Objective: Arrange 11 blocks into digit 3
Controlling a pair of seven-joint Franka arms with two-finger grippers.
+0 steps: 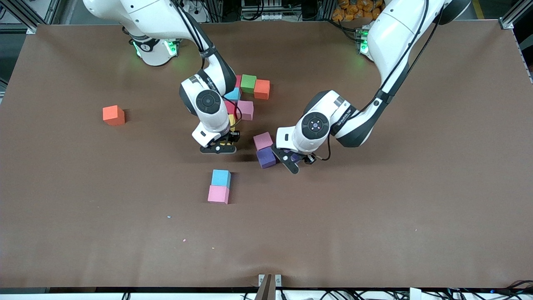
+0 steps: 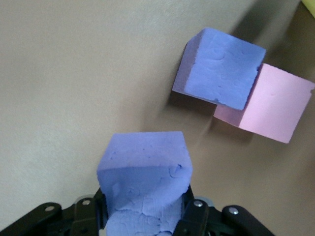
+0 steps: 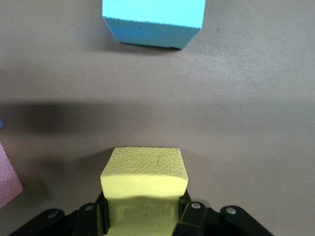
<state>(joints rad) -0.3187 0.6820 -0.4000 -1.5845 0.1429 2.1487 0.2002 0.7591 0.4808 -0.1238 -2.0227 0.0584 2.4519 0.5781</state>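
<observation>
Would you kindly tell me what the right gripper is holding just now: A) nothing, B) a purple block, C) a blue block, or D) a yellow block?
D: the right wrist view shows the right gripper shut on a yellow block, while the purple block sits in the left gripper.

The brown table point(image 1: 416, 187) carries 1 lone orange cube point(image 1: 113, 115), a touching blue-pink pair point(image 1: 220, 186) near the right claw point(image 1: 219, 146), and pink and purple cubes point(image 1: 265, 149) beside the left claw point(image 1: 291, 160).
</observation>
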